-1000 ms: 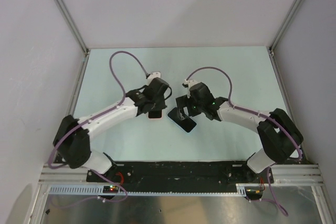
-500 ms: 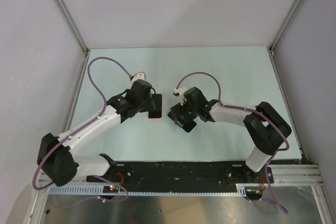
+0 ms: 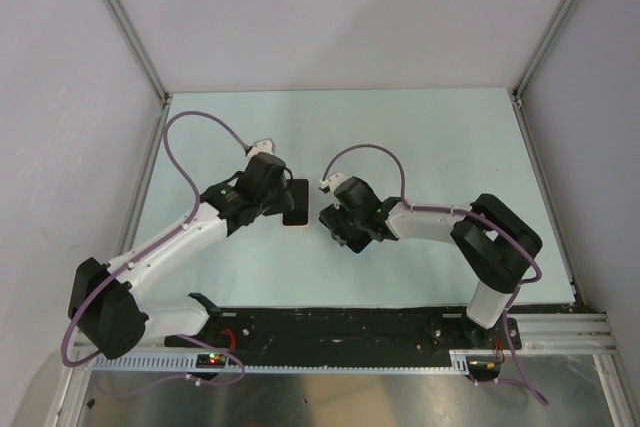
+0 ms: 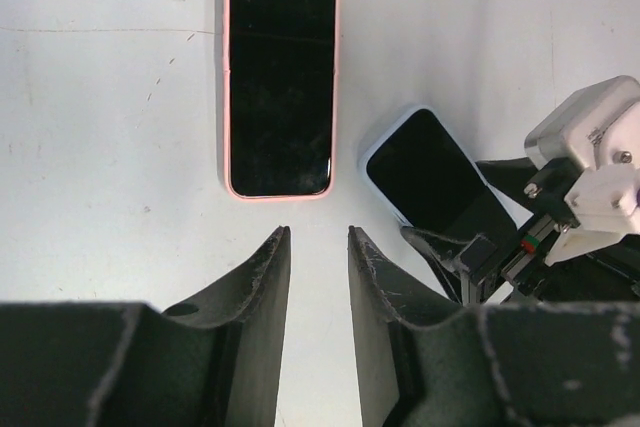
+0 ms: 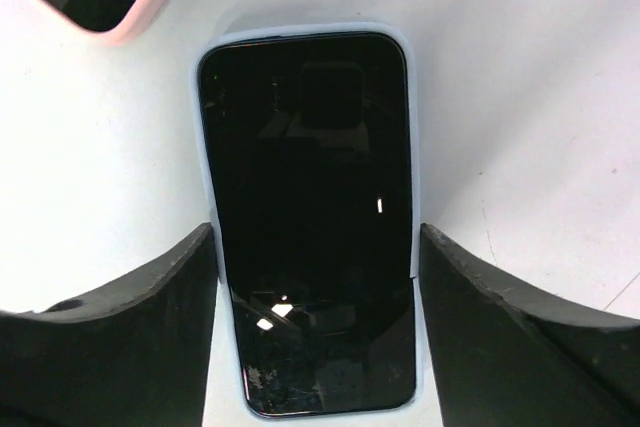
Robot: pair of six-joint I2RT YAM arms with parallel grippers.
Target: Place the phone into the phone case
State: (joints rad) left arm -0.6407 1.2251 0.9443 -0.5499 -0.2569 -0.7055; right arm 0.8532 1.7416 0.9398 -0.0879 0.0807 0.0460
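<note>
A dark-faced slab with a pink rim, the pink case (image 4: 278, 77), lies flat on the table; I cannot tell whether it is empty. It also shows in the top view (image 3: 297, 203). The phone (image 5: 305, 207) has a black screen and a pale blue edge and lies flat to the right of the case (image 4: 425, 167). My right gripper (image 5: 318, 229) is closed on the phone, one finger against each long edge of the phone's near half; it also shows in the top view (image 3: 340, 224). My left gripper (image 4: 318, 232) is empty, its jaws a narrow gap apart, just short of the case's near end.
The pale green table (image 3: 430, 147) is walled by white panels with metal posts (image 3: 120, 17) at the back corners. A black rail (image 3: 340, 327) runs along the near edge. The two wrists sit close together at the table's middle.
My right gripper has moved left and down onto the phone, which now lies between its fingers. My left arm has drawn back to the left, its gripper off the pink case.
</note>
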